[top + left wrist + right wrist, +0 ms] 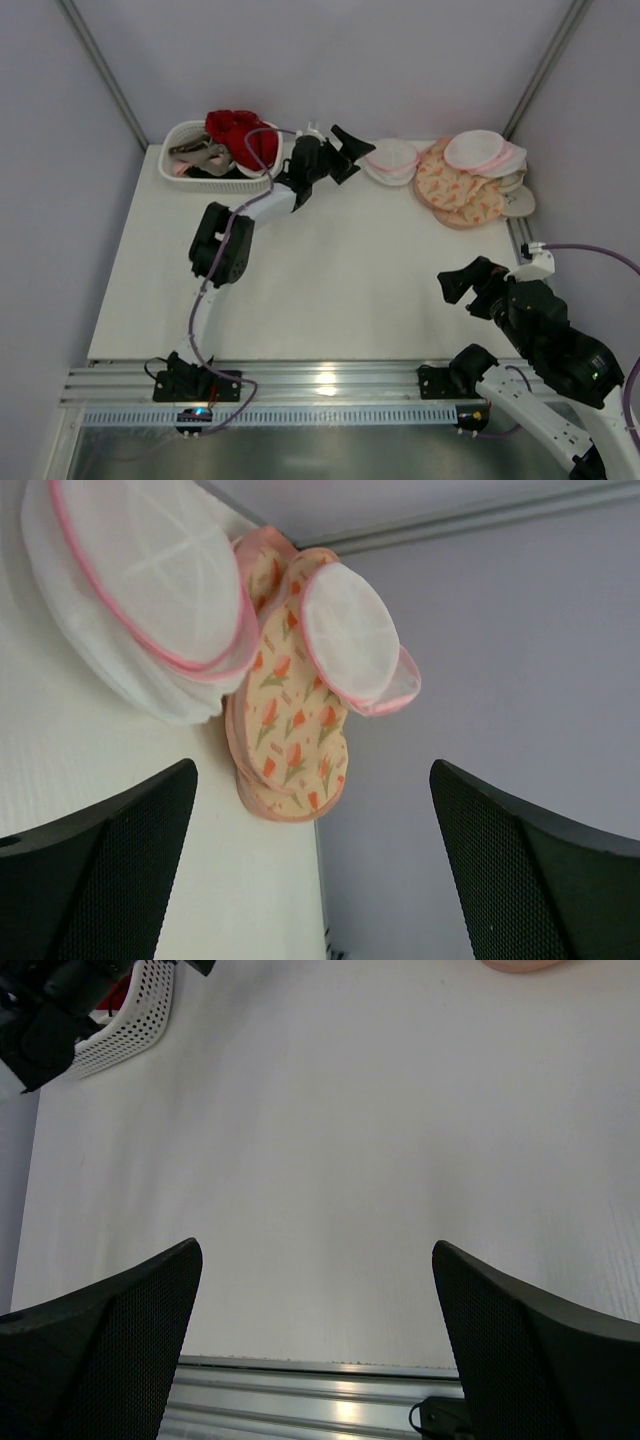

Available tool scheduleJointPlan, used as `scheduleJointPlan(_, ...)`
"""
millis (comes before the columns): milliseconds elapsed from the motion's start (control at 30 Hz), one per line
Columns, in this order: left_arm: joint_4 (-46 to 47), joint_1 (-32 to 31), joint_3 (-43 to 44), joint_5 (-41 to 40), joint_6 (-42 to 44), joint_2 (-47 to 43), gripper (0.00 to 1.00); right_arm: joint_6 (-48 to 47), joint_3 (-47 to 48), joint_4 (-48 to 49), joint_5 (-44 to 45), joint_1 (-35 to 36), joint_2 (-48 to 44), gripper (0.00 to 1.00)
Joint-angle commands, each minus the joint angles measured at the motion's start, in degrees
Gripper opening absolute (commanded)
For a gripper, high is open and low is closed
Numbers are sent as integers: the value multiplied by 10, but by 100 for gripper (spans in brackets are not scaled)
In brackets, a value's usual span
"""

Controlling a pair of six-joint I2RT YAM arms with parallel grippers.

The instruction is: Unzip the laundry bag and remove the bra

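white table (330, 290), laundry bag (150, 590) near spread left end effector (312, 775)

white slotted basket (200, 178) in the far left corner holds red fabric (238, 135) — perhaps clothing; peach-patterned pouches (455, 190) far right.

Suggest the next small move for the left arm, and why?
Probably ease the left gripper toward the laundry bag, aiming at its pink rim. The jaws stand open and empty, and the bag lies just ahead, untouched. The right gripper hovers open, far from it.
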Motion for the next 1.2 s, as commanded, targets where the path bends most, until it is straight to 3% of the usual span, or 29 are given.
scheduleJointPlan(0, -49, -3, -45, 19, 137, -147, 100, -17, -7, 25, -9, -2, 0, 99)
scheduleJointPlan(200, -198, -39, -160, 5, 292, -306, 100, -59, -20, 76, -56, -2, 28, 100)
scheduleJointPlan(433, -382, -92, -259, -36, 382, -476, 99, -84, -29, 166, -127, -3, 105, 99)
scheduleJointPlan(800, -479, -102, -475, -95, 390, -790, 99, -120, -38, 285, -159, -2, 196, 99)
scheduleJointPlan(1167, -593, -103, -505, -134, 411, -899, 99, -147, -14, 337, -174, -2, 264, 99)
